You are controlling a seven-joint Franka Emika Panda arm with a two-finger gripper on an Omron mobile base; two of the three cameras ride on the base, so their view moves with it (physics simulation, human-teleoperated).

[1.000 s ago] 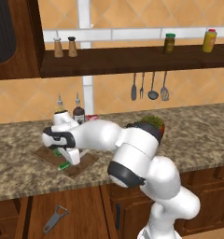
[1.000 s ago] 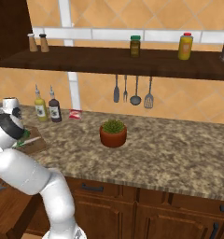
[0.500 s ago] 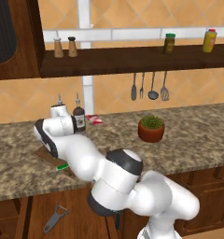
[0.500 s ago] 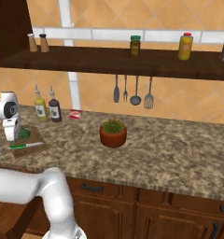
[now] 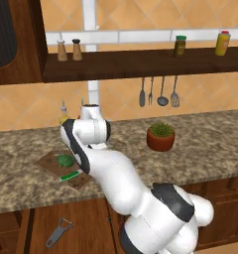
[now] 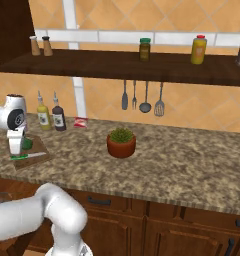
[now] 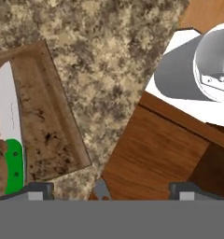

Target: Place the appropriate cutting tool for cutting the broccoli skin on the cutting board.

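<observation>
Since half a second ago, I see my arm has swung up and away from the cutting board (image 5: 54, 163), and the knife (image 5: 71, 175) lies on it. In the left base view, the green handle points to about 8 o'clock and sits near the board's front edge. The broccoli (image 5: 65, 159) rests on the board too, just beside the knife at about 11 o'clock from it.

In the hand view, the knife (image 7: 11, 140) lies flat on the board (image 7: 48, 126), pale blade toward 12 o'clock, green handle toward 6 o'clock. My end effector (image 7: 111, 190) has its two tips spread wide apart, holding nothing, over the speckled tabletop (image 7: 109, 56) edge and the brown cabinet (image 7: 156, 149) front.

A grey peeler (image 5: 58, 232) lies low down in the open drawer. A potted plant (image 5: 160, 136) stands on the tabletop, well apart from the board at 3 o'clock.
</observation>
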